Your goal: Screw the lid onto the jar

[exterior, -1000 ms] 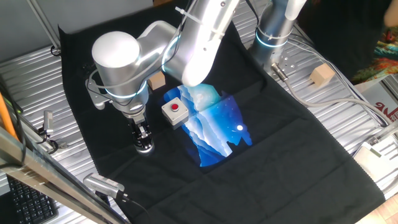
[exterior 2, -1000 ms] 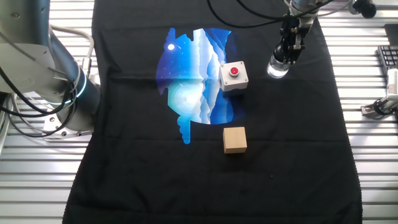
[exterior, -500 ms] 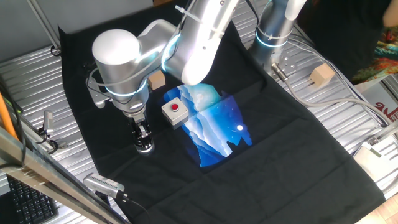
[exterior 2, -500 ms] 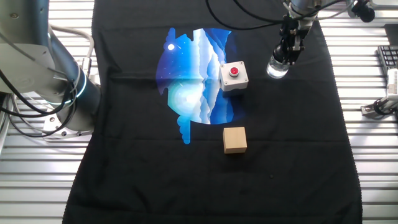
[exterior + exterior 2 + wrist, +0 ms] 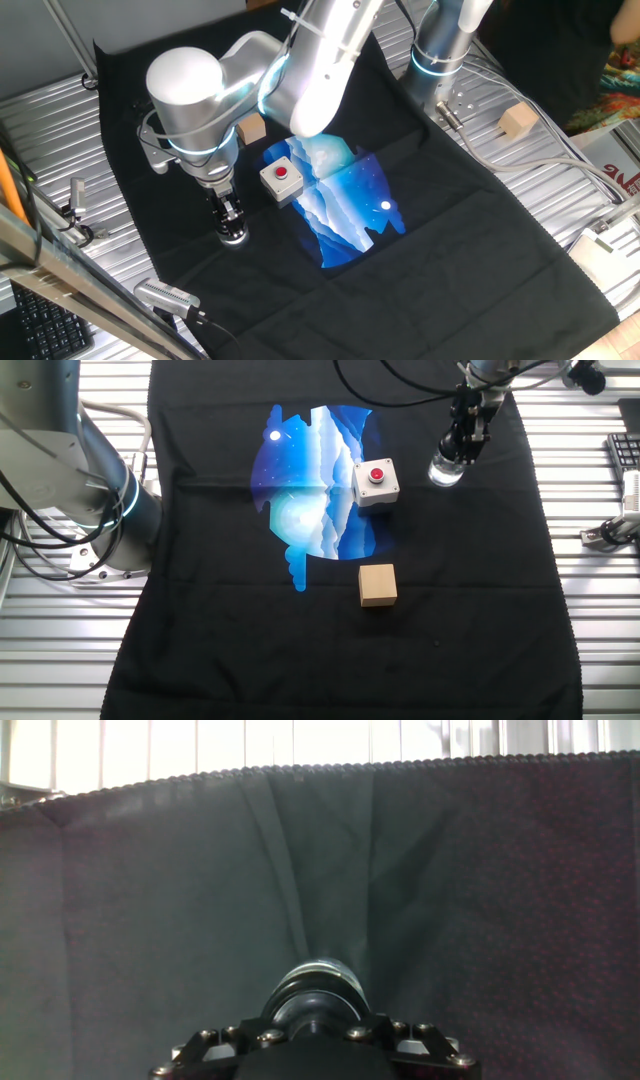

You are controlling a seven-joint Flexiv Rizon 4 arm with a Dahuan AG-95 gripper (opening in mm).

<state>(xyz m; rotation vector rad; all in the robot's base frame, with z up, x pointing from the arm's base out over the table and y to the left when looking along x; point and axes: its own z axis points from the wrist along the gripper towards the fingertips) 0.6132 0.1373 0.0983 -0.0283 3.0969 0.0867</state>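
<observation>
While my arm hangs over the black cloth in one fixed view, my pincer points straight down at the jar, which stands upright on the cloth right under my fingertips. The lid is tough to pick out here, just a dark bit on top of the jar between my fingers, so I'm only fairly sure that's it. Up and to the right of my pincer sits the white box with a red button, near but not touching, and a tan wooden cube peeks out behind my wrist.

From the other fixed view, my pincer comes down on the jar from above, fingers pressed in on the lid at its top. The clear jar is just beside the button box, on its right, with a gap between them. The wooden cube lies well apart, lower on the cloth.

Looking along my fingers in the hand view, the round top of the lid sits dead centre just past my gripper body, pinched from both sides. Beyond it there's only wrinkled black cloth up to its edge.
</observation>
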